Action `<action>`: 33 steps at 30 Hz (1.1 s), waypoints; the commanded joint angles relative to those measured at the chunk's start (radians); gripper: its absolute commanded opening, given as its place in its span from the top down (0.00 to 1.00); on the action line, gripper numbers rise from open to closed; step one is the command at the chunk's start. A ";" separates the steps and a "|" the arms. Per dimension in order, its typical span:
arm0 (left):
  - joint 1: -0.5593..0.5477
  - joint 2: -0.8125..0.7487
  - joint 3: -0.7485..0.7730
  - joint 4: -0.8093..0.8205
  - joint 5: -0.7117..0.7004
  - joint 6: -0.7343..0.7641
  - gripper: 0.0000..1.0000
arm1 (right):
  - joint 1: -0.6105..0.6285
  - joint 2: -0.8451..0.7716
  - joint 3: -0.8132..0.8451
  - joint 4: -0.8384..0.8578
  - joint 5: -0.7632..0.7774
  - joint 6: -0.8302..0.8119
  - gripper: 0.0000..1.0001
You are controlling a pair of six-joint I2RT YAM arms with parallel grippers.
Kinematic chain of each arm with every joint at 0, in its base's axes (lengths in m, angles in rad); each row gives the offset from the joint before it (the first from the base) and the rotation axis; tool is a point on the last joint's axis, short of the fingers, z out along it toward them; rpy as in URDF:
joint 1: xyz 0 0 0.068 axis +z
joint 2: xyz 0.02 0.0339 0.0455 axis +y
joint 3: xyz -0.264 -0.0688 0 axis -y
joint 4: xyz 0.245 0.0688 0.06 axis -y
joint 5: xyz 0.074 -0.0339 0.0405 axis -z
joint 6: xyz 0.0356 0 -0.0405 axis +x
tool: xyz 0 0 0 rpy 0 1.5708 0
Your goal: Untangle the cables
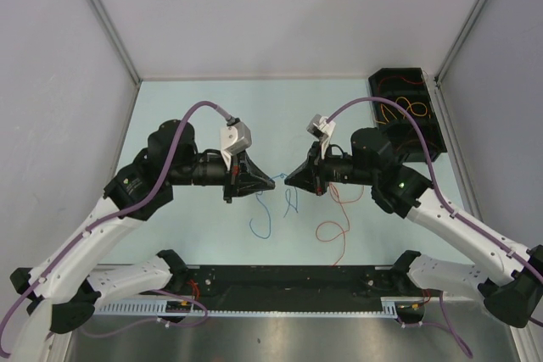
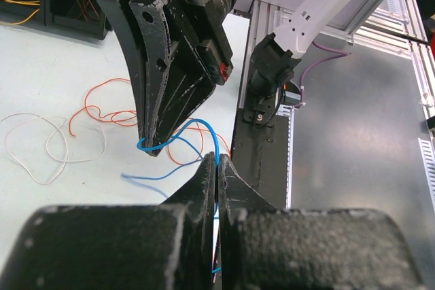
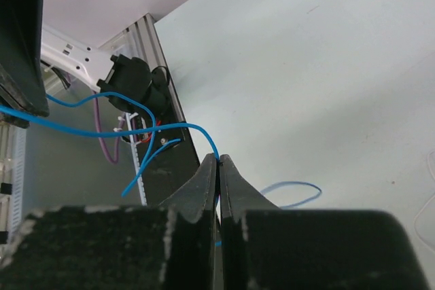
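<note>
Near the middle of the top view the two arms meet tip to tip over the pale table (image 1: pixel 204 99). The left gripper (image 1: pixel 270 181) comes in from the left of the frame and the right gripper (image 1: pixel 288 180) from the right.

Both have hold of the same blue cable (image 3: pixel 292 183). In the left wrist view the left gripper's jaws are pressed together, with the blue strand pinched at their tips. The right wrist view shows the same for the right gripper, its jaws closed with the cable caught between them.

A short raised arc of blue runs between the two grips. The rest hangs in loose curls down to the table just below them, at the centre of the top view.

A red cable (image 1: pixel 333 231) lies in loops on the table to the lower right of the gripper tips. In the left wrist view a white cable (image 2: pixel 51 144) sprawls at the left edge, beside the red one.

A black bin (image 1: pixel 392 78) sits at the upper right of the top view, holding orange and yellow cables (image 1: pixel 409 108).
</note>
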 commanded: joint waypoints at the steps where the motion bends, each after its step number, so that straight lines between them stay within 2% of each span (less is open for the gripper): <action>1: 0.006 -0.003 0.015 0.025 -0.013 -0.002 1.00 | 0.007 -0.002 0.040 0.032 0.008 0.003 1.00; 6: 0.006 -0.008 -0.014 0.022 -0.068 -0.011 0.98 | 0.003 -0.012 0.040 0.035 0.081 0.001 1.00; 8: 0.006 -0.006 -0.046 0.019 -0.095 -0.030 0.65 | -0.024 -0.020 0.043 0.043 0.124 0.006 1.00; 9: 0.006 -0.002 -0.068 0.014 -0.149 -0.038 0.34 | -0.044 -0.018 0.066 0.040 0.152 0.007 1.00; 11: 0.006 0.006 -0.097 -0.004 -0.220 -0.073 0.15 | -0.116 0.003 0.107 0.016 0.184 0.020 1.00; 13: 0.006 -0.003 -0.158 -0.012 -0.328 -0.103 0.00 | -0.172 0.020 0.170 0.017 0.178 0.043 1.00; 15: 0.006 -0.032 -0.224 -0.027 -0.457 -0.169 0.00 | -0.247 0.060 0.224 0.009 0.187 0.050 1.00; 22: 0.008 -0.294 -0.408 -0.045 -0.698 -0.281 0.00 | -0.451 0.196 0.439 -0.032 0.282 0.086 1.00; 26: 0.006 -0.451 -0.500 -0.016 -0.754 -0.320 0.00 | -0.561 0.282 0.564 -0.050 0.364 0.096 1.00; 28: 0.006 -0.486 -0.496 -0.016 -0.755 -0.317 0.00 | -0.632 0.343 0.607 -0.055 0.391 0.116 1.00; 33: 0.006 -0.555 -0.498 -0.027 -0.815 -0.312 0.02 | -0.772 0.492 0.727 -0.034 0.321 0.182 1.00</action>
